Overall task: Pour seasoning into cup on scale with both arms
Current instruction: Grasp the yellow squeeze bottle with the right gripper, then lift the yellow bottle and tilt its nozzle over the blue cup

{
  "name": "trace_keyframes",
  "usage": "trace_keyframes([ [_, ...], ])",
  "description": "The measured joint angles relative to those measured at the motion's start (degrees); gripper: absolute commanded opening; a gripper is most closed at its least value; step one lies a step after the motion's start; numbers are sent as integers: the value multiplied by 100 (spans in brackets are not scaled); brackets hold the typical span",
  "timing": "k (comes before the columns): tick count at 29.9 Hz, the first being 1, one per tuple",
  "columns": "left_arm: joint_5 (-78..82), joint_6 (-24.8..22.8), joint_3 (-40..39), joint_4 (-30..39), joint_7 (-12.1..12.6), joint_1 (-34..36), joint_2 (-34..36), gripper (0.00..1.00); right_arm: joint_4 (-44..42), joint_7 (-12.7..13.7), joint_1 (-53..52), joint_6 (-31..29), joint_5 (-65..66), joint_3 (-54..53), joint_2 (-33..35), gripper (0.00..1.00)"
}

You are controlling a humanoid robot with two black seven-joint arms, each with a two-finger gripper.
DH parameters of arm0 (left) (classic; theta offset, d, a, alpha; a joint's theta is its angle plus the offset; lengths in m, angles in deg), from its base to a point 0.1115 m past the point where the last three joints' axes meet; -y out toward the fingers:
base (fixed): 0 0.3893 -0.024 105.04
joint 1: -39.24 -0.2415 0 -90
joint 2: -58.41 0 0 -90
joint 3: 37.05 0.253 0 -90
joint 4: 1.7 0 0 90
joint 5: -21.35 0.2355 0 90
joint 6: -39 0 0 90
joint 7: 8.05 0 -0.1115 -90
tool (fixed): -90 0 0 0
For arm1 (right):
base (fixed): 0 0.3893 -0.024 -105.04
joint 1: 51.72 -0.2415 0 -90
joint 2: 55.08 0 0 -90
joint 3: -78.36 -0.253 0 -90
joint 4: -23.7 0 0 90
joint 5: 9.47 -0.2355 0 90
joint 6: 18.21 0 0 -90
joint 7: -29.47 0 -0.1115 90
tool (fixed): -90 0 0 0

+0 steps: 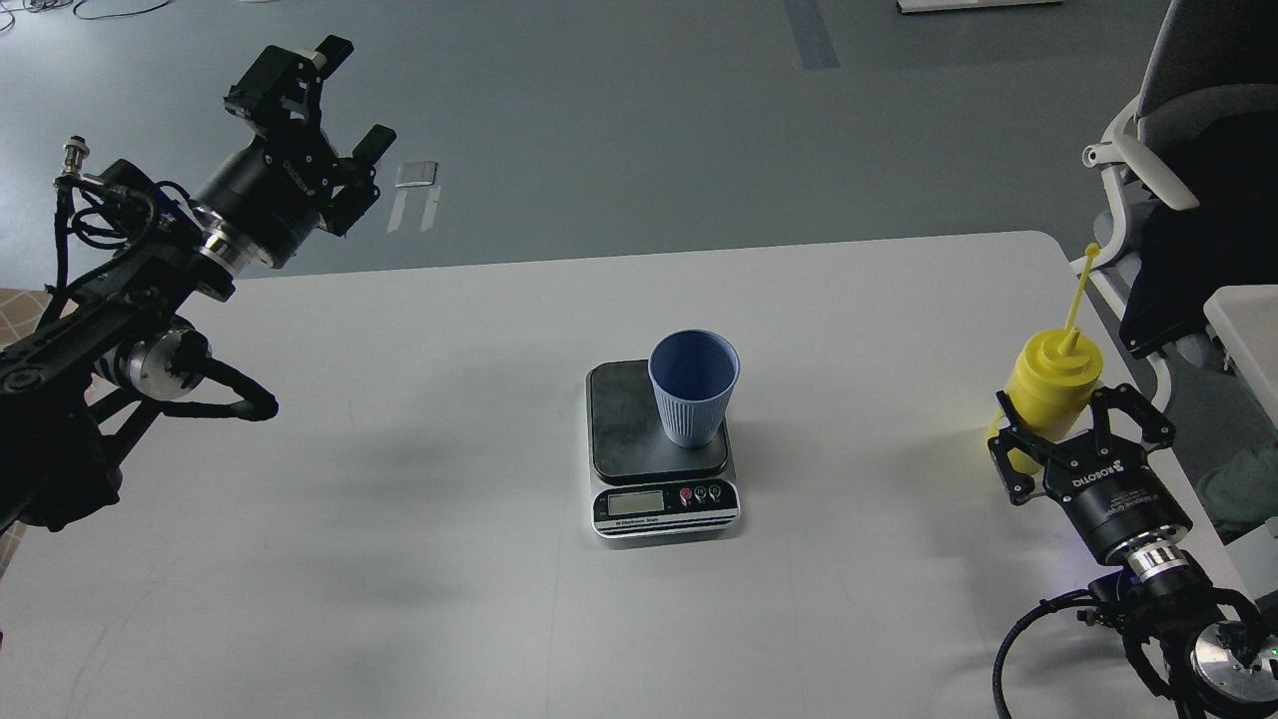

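The dusty-blue ribbed cup (pixel 694 394) stands upright on the right part of the scale (pixel 624 424), mid-table. The yellow seasoning bottle (pixel 1053 374) stands upright near the table's right edge, its cap tether (pixel 1080 290) sticking up. My right gripper (pixel 1056 411) is closing with one finger on each side of the bottle's lower body, which it partly hides. My left gripper (pixel 354 95) is open and empty, raised high beyond the table's far left corner, far from the cup.
The white table (pixel 399 499) ends close to the right of the bottle. An office chair (pixel 1168 150) with a dark seat stands just past that edge. Grey floor lies beyond the far edge.
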Motion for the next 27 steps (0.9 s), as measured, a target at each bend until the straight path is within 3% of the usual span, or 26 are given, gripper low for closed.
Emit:
trace_keyframes([
  [9,0,4,-122,0,0,-2,10,99,293,-27,-481,30,1255,-139,2,0],
  [18,-9,18,-224,92,0,-2,17,98,1005,8,-1828,3,3156,-135,112,0],
  [27,-26,18,-269,129,0,-28,89,98,1812,1,-2098,4,5547,45,4,0],
])
